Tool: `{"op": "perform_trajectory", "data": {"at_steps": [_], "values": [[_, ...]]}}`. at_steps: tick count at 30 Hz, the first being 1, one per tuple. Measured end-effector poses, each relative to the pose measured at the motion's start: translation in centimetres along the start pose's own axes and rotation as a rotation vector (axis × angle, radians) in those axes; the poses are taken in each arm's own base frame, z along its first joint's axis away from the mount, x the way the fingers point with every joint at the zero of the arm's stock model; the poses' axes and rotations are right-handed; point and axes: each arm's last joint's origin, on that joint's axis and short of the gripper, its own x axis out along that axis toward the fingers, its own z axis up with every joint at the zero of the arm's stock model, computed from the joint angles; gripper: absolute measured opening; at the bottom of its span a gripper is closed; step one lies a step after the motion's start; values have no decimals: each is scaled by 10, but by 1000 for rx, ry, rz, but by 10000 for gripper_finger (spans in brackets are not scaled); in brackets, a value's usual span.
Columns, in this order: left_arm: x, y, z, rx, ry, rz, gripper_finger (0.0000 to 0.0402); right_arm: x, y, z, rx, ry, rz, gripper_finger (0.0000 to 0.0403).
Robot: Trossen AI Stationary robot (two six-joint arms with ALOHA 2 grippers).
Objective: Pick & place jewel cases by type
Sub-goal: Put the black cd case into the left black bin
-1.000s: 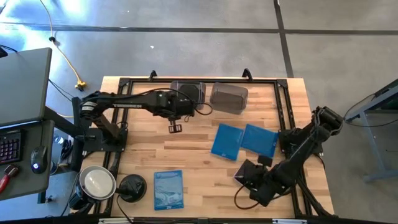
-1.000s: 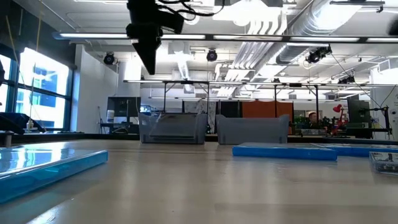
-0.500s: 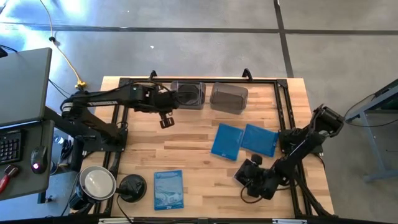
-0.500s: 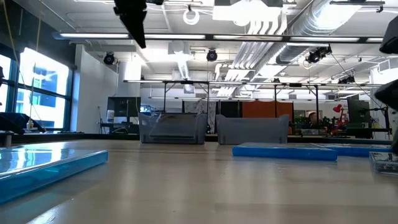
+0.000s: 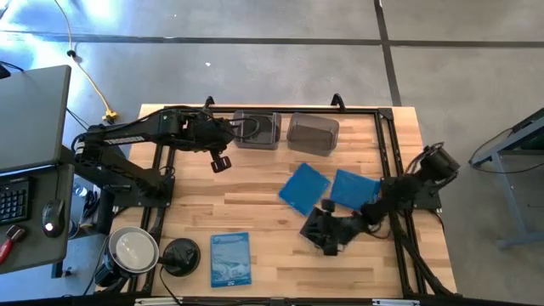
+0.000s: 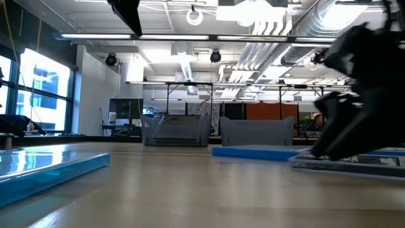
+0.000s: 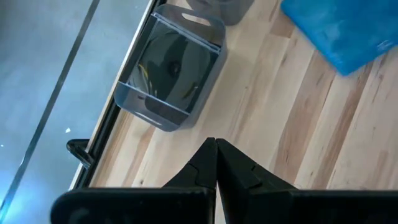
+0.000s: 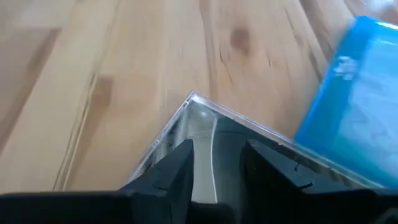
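Right gripper (image 5: pixel 325 234): astride the clear jewel case (image 8: pixel 205 134), apparently grasping its edge.
Change: case dragged inward against the blue case (image 5: pixel 303 189), which shifted.
Left gripper (image 5: pixel 220 162): clenched, withdrawn near the tub (image 5: pixel 256 129).

We see two tubs (image 5: pixel 287 132) side by side at the table's (image 5: pixel 263 212) back edge, two jewel cases (image 5: pixel 330 188) before them, another case (image 5: pixel 230 258) front-left.

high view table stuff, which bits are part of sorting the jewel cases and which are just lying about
Part of the job:
- clear jewel case at the right gripper
- two blue jewel cases
- pale printed blue jewel case
- two smoky tubs

Lying about:
- round black object
- bowl
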Motion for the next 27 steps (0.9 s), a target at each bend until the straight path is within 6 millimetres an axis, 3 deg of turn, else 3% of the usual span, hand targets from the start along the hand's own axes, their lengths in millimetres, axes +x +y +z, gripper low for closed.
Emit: {"op": "perform_trajectory", "data": {"at_steps": [8, 16, 20, 27], "values": [[0, 0, 0, 0, 0, 1, 1, 57, -19, 28, -90, 25, 59, 142], [0, 0, 0, -12, 3, -19, 1, 114, -31, 83, -341, -75, 104, 142], [2, -3, 0, -20, 22, -87, 1, 126, -46, 109, -448, -97, 136, 142], [8, -8, -2, 33, 104, -147, 1, 133, -93, 156, -382, -160, -1, 142]]}}
